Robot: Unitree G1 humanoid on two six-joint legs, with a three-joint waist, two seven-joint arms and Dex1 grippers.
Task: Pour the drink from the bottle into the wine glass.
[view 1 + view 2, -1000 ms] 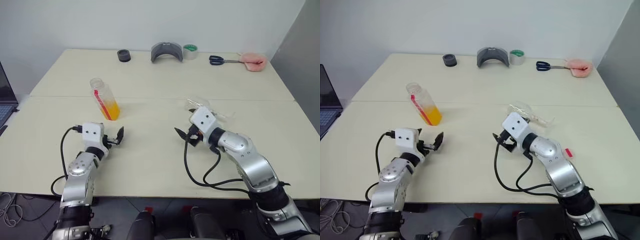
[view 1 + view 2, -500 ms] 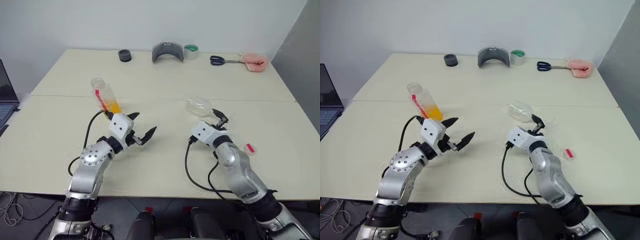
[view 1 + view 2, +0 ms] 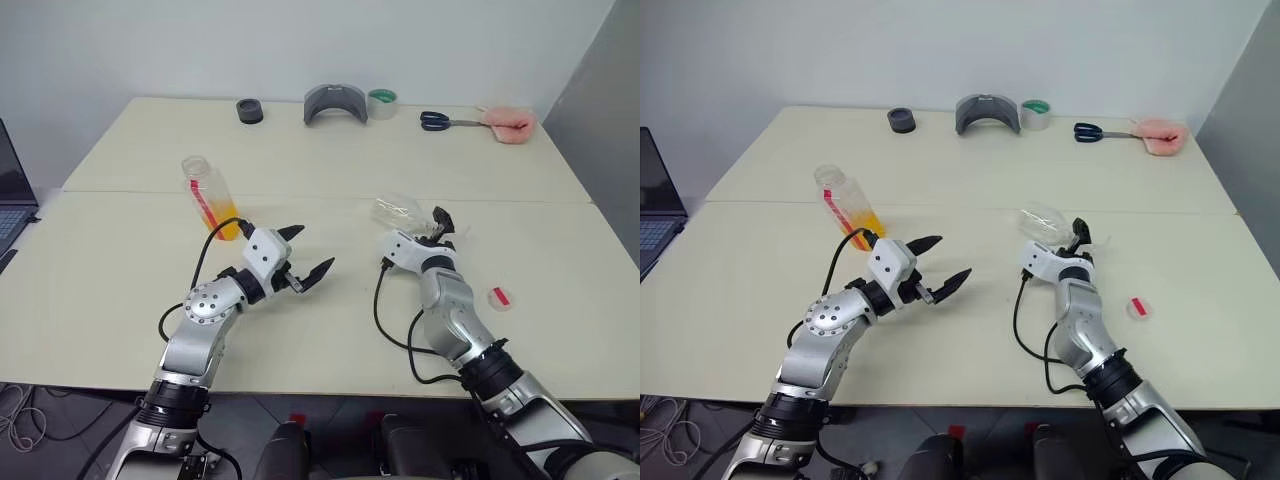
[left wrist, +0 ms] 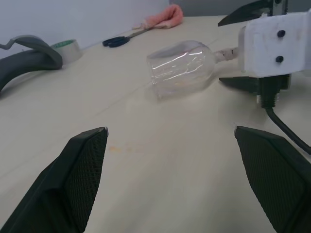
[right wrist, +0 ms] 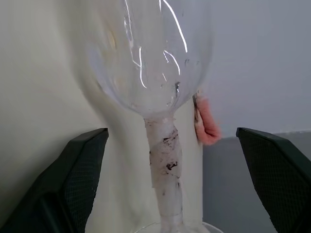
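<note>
Barely started: my right pincer (image 3: 440, 226), wide open, straddles the taped stem of the clear wine glass (image 3: 398, 211) lying sideways on the table (image 3: 330, 170), left pincer (image 3: 306, 253) empty and wide, the uncapped juice bottle (image 3: 211, 198) at its 10 o'clock, nothing poured.

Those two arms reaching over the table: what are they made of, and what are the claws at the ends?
Both arms are jointed silver-grey metal segments with rounded housings and black collars. Each ends in a white boxy wrist block carrying a gripper of two black, pointed fingers with textured pads: the left gripper and the right gripper. A black cable loops loosely from each wrist block back along its arm.
</note>
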